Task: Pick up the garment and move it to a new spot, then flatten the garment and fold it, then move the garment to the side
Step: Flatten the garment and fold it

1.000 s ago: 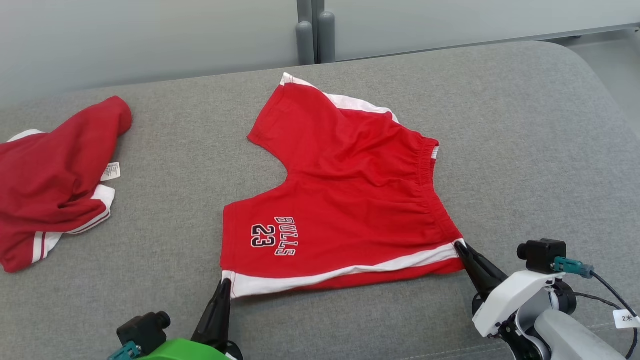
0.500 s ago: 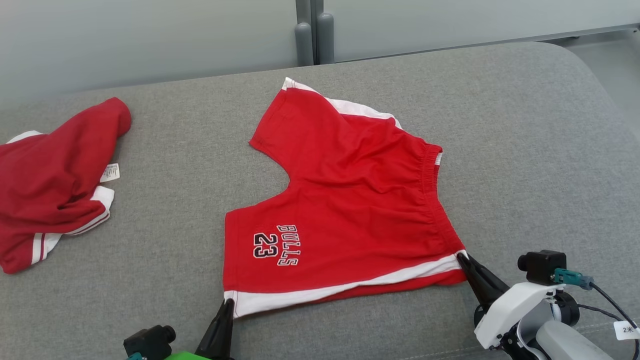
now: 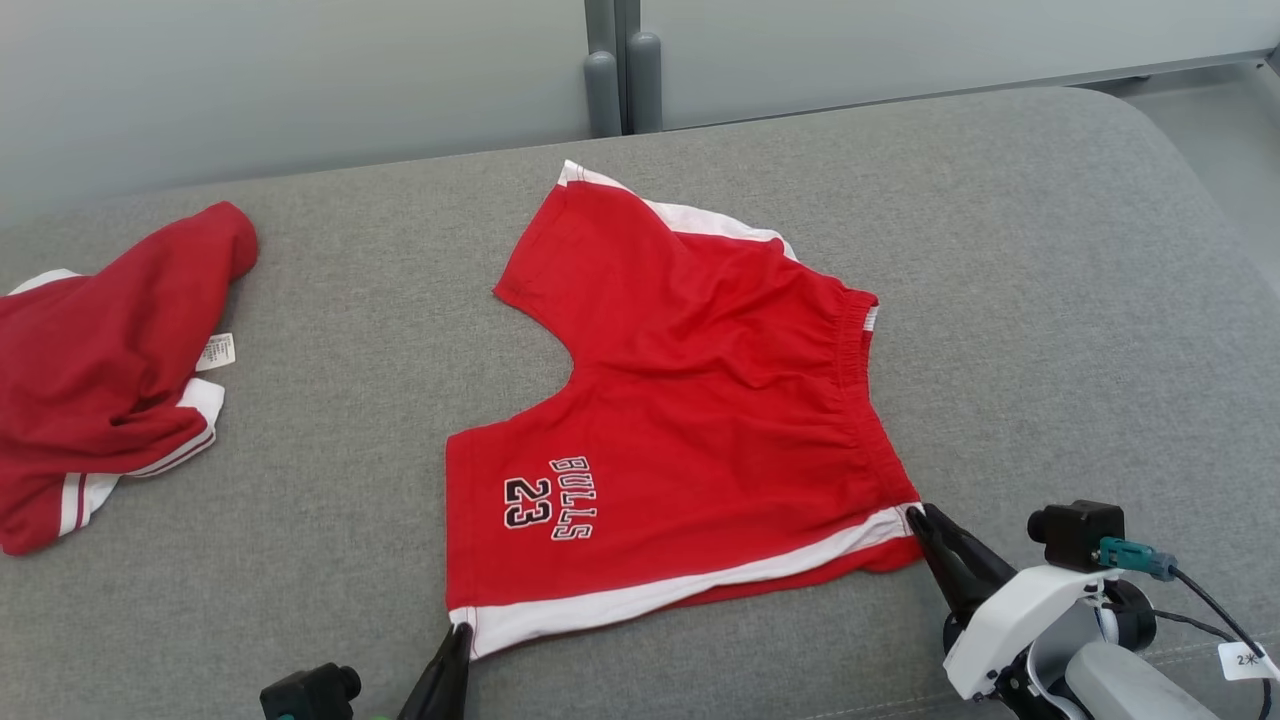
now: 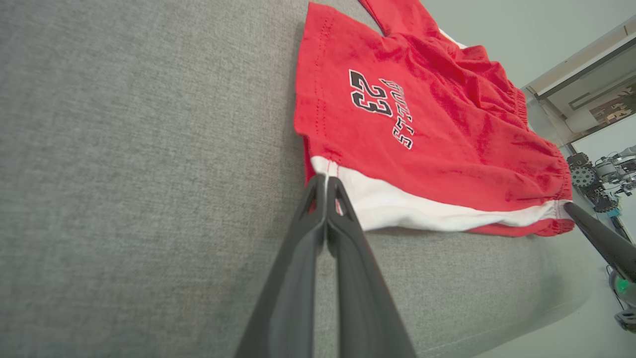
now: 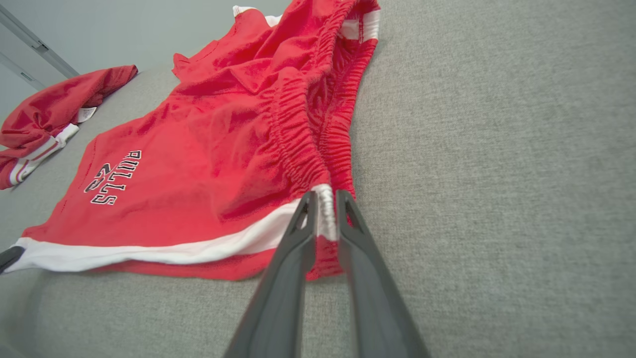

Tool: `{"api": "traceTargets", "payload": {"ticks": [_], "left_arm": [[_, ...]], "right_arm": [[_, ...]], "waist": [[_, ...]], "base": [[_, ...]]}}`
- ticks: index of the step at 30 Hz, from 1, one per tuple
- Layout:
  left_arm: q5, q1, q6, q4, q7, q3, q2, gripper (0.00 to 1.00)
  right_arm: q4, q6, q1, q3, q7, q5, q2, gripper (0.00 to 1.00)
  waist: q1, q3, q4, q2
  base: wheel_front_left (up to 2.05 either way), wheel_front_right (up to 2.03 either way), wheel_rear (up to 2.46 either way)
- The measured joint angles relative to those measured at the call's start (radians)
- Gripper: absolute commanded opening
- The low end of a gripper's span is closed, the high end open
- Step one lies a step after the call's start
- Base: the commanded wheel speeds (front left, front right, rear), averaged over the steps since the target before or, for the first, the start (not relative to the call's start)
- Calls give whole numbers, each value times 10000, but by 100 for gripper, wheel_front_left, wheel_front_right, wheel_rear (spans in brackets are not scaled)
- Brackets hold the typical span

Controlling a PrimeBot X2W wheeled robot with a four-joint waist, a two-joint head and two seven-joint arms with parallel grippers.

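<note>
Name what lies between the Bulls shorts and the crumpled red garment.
Only bare grey cushion separates shorts from crumpled garment, per the head view.

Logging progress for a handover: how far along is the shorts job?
Done: the shorts lie spread nearly flat on the couch, so the move and most flattening look finished. In hand: the left pincer is shut on a hem corner; the waistband corner sits between the fingers of the right pincer, grip unclear. Left: folding, since no fold shows, then moving them aside.
</note>
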State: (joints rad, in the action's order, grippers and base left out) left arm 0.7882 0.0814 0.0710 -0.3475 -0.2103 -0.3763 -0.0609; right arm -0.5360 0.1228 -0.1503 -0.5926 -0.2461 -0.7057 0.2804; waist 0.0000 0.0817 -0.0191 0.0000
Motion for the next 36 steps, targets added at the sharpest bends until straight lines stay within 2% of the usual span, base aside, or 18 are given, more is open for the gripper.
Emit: {"api": "traceTargets", "payload": {"ticks": [1, 2, 11, 17, 28, 32, 36], "left_arm": [[-10, 0, -6, -27, 0, -2, -10, 89], [-27, 0, -17, -94, 0, -2, -61, 100], [-203, 1, -198, -297, 29, 142, -265, 100], [-318, 0, -288, -228, -121, 376, -332, 100], [-1141, -439, -449, 468, -332, 548, -464, 100], [-1325, -697, -495, 848, -378, 614, -451, 100], [-1553, -1008, -662, 1076, -384, 802, -445, 100]], "right_arm": [[-15, 0, 4, 15, 0, 40, 2, 100], [-46, 0, 29, 50, 0, 182, 8, 100], [-71, -31, 433, 288, 2, 458, 44, 100], [128, -205, 529, 765, 0, 656, 100, 100], [1160, -681, 320, 1659, -2, 1511, 360, 100], [1641, -1045, 81, 1946, -13, 1858, 355, 100], [2029, -1239, -189, 2082, -13, 2201, 307, 100]], "waist": [[0, -8, -9, 0], [0, -25, -27, 0], [0, -129, -75, 0], [0, -274, -115, 0], [0, -718, -231, 0], [0, -800, -265, 0], [0, -841, -277, 0]], "base": [[0, 0, 0], [0, 0, 0], [0, 0, 0], [0, 0, 0], [0, 0, 0], [0, 0, 0], [0, 0, 0]]}}
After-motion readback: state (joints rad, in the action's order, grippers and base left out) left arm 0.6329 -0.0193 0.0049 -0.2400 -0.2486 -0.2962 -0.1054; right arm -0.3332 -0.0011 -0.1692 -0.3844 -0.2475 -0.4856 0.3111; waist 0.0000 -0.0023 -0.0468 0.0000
